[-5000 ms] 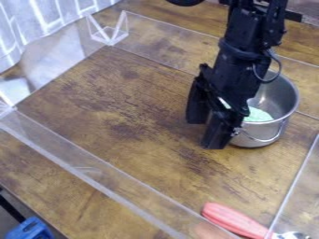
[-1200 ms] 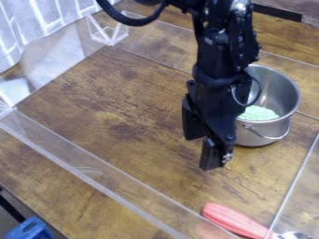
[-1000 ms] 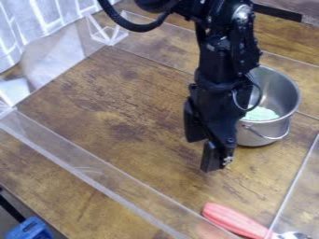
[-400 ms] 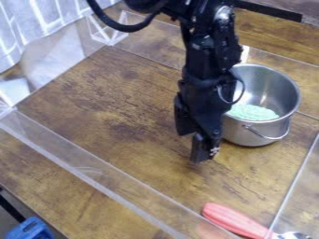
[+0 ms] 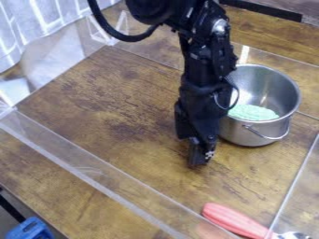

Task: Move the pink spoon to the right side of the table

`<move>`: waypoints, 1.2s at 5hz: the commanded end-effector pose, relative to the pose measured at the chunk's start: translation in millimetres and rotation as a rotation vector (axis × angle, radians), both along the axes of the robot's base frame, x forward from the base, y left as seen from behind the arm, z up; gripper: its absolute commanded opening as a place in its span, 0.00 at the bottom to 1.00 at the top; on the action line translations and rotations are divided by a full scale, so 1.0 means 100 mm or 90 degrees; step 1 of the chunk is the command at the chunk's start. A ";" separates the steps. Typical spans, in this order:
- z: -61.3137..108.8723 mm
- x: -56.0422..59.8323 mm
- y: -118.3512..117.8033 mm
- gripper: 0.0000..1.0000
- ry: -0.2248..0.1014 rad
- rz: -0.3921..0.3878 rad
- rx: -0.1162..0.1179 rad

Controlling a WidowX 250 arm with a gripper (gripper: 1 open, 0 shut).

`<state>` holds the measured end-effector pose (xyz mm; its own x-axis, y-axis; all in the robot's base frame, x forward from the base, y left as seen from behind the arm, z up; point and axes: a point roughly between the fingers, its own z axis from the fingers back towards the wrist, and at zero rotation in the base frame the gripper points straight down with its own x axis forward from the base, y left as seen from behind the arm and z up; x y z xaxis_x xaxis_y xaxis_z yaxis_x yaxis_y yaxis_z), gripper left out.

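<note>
The pink spoon [image 5: 237,220] lies at the bottom right of the view, its coral handle pointing up-left and a small silvery end [image 5: 289,234] at the frame's lower edge. It sits at the near right corner of the brown wooden table [image 5: 112,103]. My black gripper [image 5: 199,155] hangs over the table's middle, left of the pot and well above-left of the spoon. Its fingers point down close to the wood. I cannot tell whether they are open or shut. Nothing shows between them.
A silver pot [image 5: 262,103] with green contents [image 5: 256,112] stands at the right, just beside my arm. Clear acrylic walls [image 5: 75,154] edge the tabletop, with one running along the front. White cloth lies outside at the upper left.
My arm has swung left and away from the pot, and the gripper now hangs further left and slightly lower over the wood. The spoon and pot have not moved.
</note>
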<state>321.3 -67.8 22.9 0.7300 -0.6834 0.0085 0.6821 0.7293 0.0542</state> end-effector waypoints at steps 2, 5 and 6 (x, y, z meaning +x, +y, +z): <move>0.19 0.02 -0.01 0.00 -0.041 0.068 -0.003; 0.42 -0.11 -0.22 1.00 -0.062 0.106 0.012; 0.50 -0.15 -0.24 1.00 -0.067 0.114 0.013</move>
<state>312.3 -86.2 44.4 0.8484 -0.5293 -0.0126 0.5273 0.8428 0.1081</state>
